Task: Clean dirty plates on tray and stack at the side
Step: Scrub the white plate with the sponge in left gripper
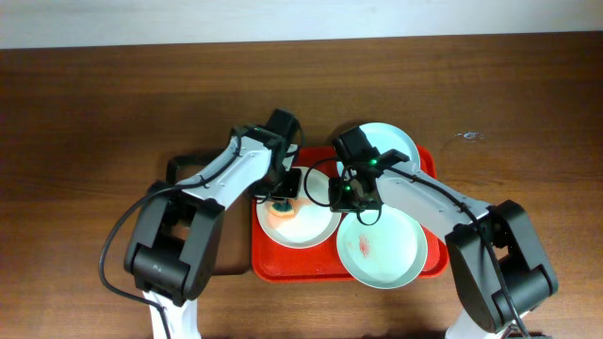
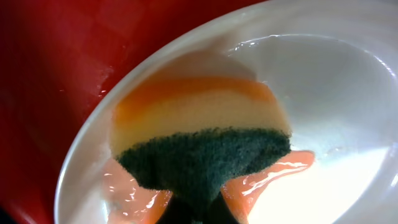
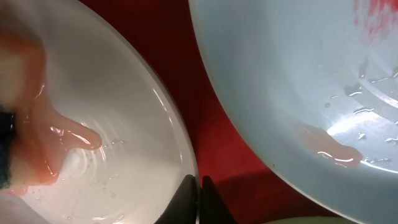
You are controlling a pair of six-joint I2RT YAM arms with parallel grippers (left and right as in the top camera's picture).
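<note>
The red tray (image 1: 267,256) holds three plates. The white plate (image 1: 306,228) lies at its left. My left gripper (image 1: 281,201) is shut on an orange sponge (image 2: 199,112) with a dark green scouring side and presses it into this plate (image 2: 323,81), amid pink watery smears. My right gripper (image 1: 345,194) is shut on the white plate's right rim (image 3: 180,149), one finger on each side (image 3: 199,186). The pale blue plate (image 1: 391,254) at front right (image 3: 292,74) carries a red smear (image 3: 373,25). The pale green plate (image 1: 394,143) lies at the back, partly under the right arm.
A narrow black tray (image 1: 177,168) lies left of the red tray, mostly hidden under my left arm. The brown wooden table (image 1: 85,113) extends on all sides. A faint wet mark (image 1: 469,137) shows on the table at the back right.
</note>
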